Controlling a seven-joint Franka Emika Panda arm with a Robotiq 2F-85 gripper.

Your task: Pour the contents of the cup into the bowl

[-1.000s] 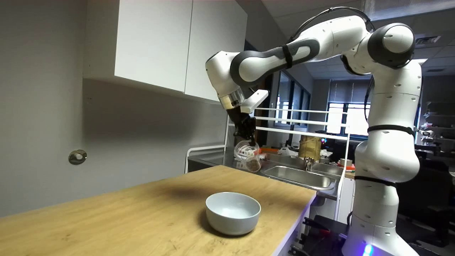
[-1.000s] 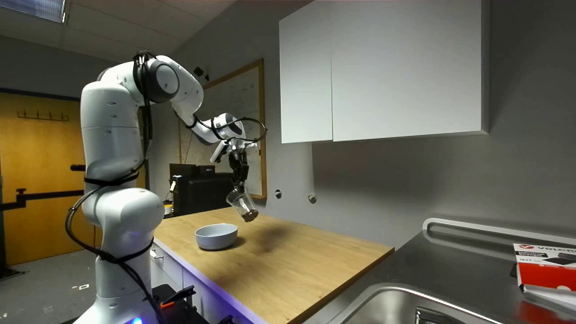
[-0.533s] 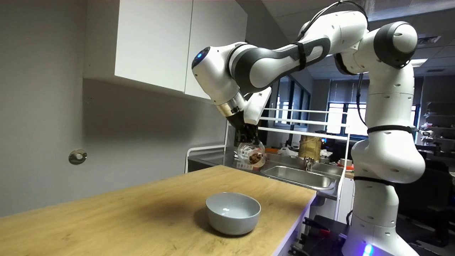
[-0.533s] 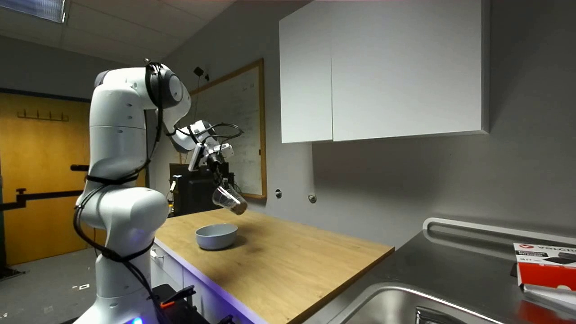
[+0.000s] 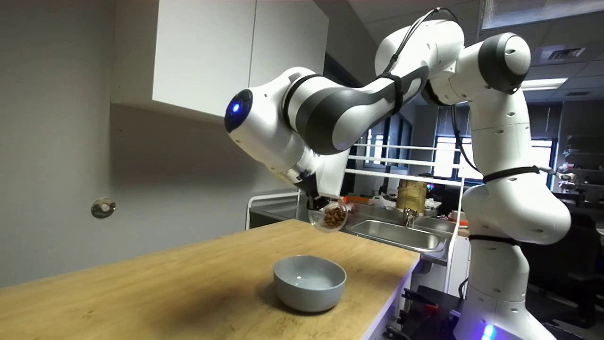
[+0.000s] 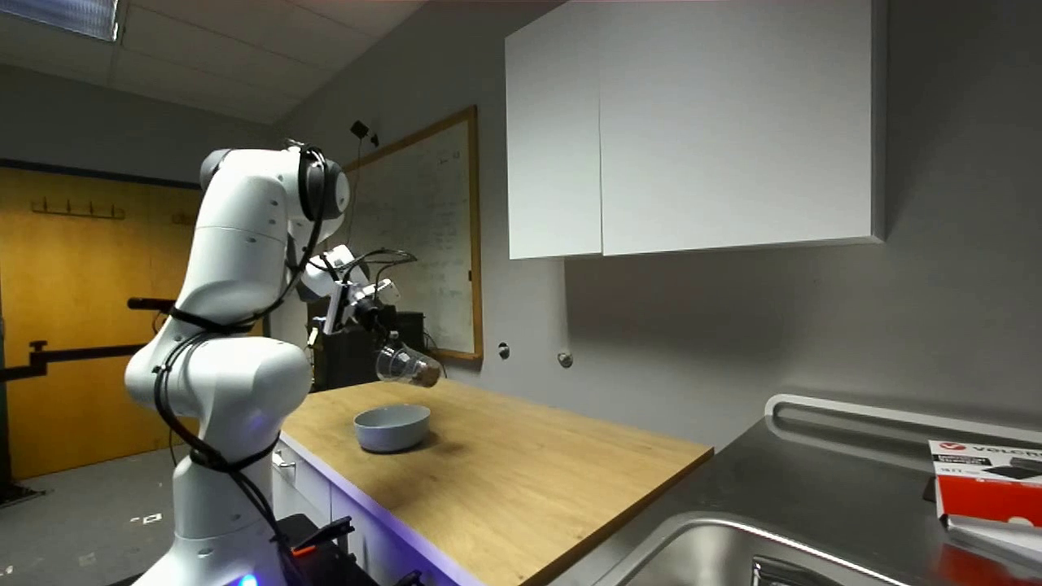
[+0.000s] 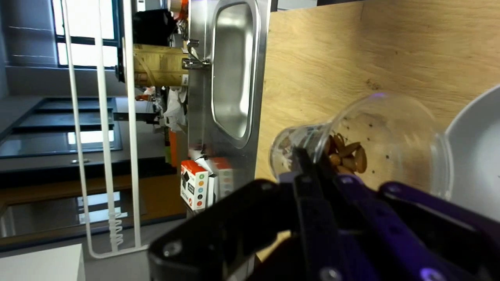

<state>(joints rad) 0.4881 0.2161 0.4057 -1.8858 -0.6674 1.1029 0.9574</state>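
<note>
The cup (image 5: 321, 218), clear and see-through, is held in the air, tipped close to lying on its side. It also shows in an exterior view (image 6: 399, 365) and in the wrist view (image 7: 402, 156). Brown almond-like pieces (image 7: 353, 156) are inside it. My gripper (image 5: 319, 203) is shut on the cup's wall, with its fingers (image 7: 310, 160) pinching it. The greyish-white bowl (image 5: 309, 293) stands upright on the wooden counter, below the cup and apart from it. It also shows in an exterior view (image 6: 391, 431) and at the wrist view's right edge (image 7: 476, 156). No pieces are visible in it.
The wooden counter (image 5: 155, 302) runs along the grey wall. White cabinets (image 5: 203, 52) hang above, near the arm. A steel sink (image 5: 396, 235) and a white rack (image 5: 401, 160) stand beyond the counter. A red and white box (image 6: 989, 488) lies by the sink.
The arm has moved sideways and the wrist has turned. The cup has tipped further onto its side and moved closer to the bowl, still in the gripper. The bowl has not moved.
</note>
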